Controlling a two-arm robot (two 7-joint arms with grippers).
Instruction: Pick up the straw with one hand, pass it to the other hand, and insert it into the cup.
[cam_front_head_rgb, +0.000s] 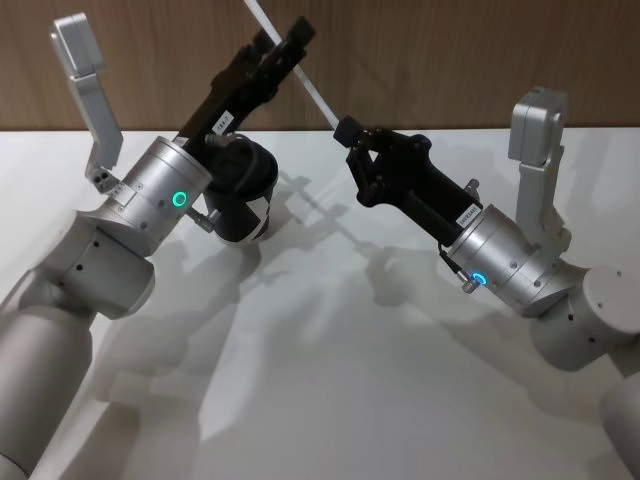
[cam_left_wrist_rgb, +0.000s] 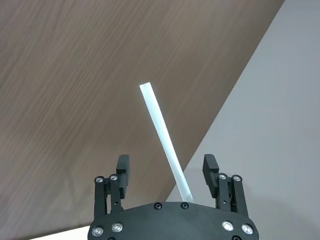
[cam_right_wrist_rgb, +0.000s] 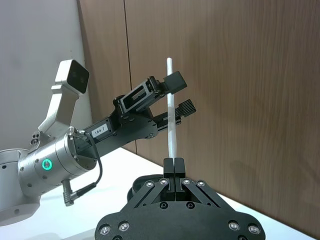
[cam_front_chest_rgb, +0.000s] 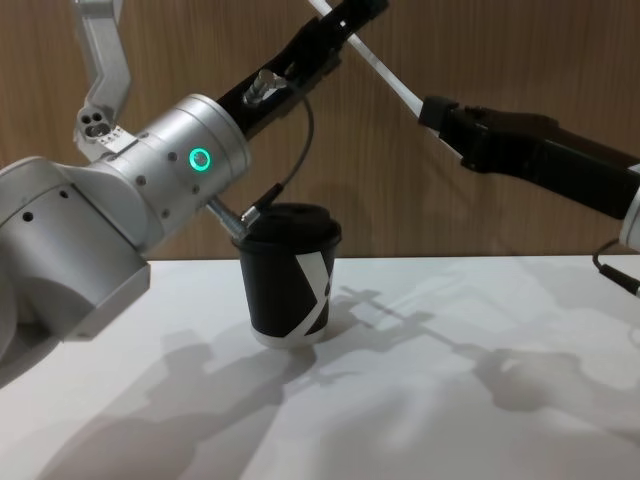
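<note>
The white straw (cam_front_head_rgb: 315, 95) slants through the air above the table, its lower end pinched by my right gripper (cam_front_head_rgb: 345, 130), which is shut on it. In the right wrist view the pads (cam_right_wrist_rgb: 170, 167) press together at the straw's (cam_right_wrist_rgb: 171, 130) base. My left gripper (cam_front_head_rgb: 285, 40) is raised around the straw's upper part. Its fingers (cam_left_wrist_rgb: 122, 167) stand apart on either side of the straw (cam_left_wrist_rgb: 160, 130), open and not touching it. The black cup (cam_front_chest_rgb: 292, 270) with its lid and white logo stands upright on the table below the left arm, partly hidden by that arm in the head view.
The white table (cam_front_head_rgb: 350, 380) stretches out in front of both arms. A brown wood-panelled wall (cam_front_head_rgb: 450, 50) rises close behind the cup and grippers. A dark cable with a silver plug (cam_front_chest_rgb: 248, 213) hangs from the left wrist just above the cup's lid.
</note>
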